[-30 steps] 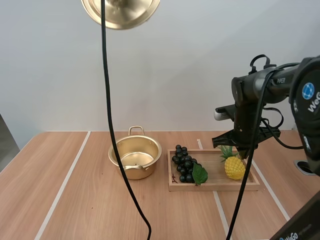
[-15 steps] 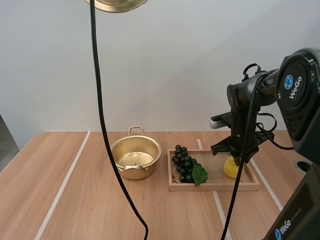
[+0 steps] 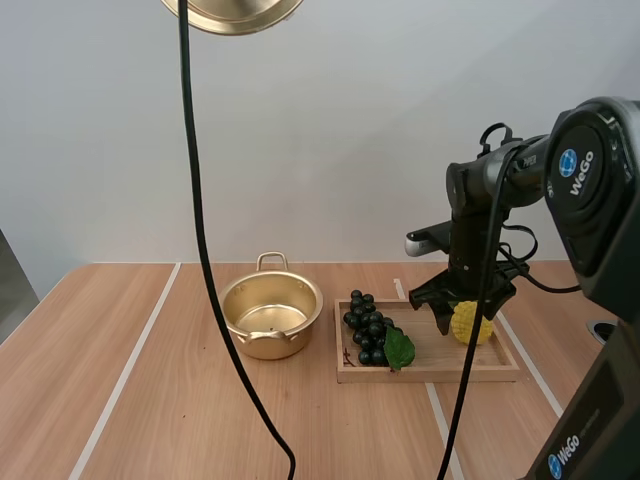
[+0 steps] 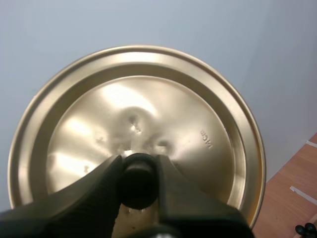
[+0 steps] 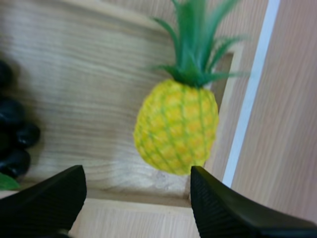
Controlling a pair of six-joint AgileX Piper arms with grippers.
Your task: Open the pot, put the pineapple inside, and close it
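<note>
Right wrist view: the right gripper is released, its two black fingers standing wide apart with their inner faces turned to each other. The pineapple lies just ahead of the tips, in line with the gap between them and closer to one finger than the other. Its green crown points away from the gripper, and neither finger visibly touches it. It rests on the floor of the wooden tray, close to the tray's end wall. The grapes sit well off to the far side of the other finger.

From the high view, the right gripper hovers above the tray, just over the pineapple. The pot stands open on the table, to the left of the grapes.

The left gripper is clenched on the black knob of the lid, which it holds high above the table.

A second ago the right gripper hung above the fruit, whose crown was clear beneath it. It has since dropped and drifted slightly toward the pot. The pot, grapes and tray have not moved.
</note>
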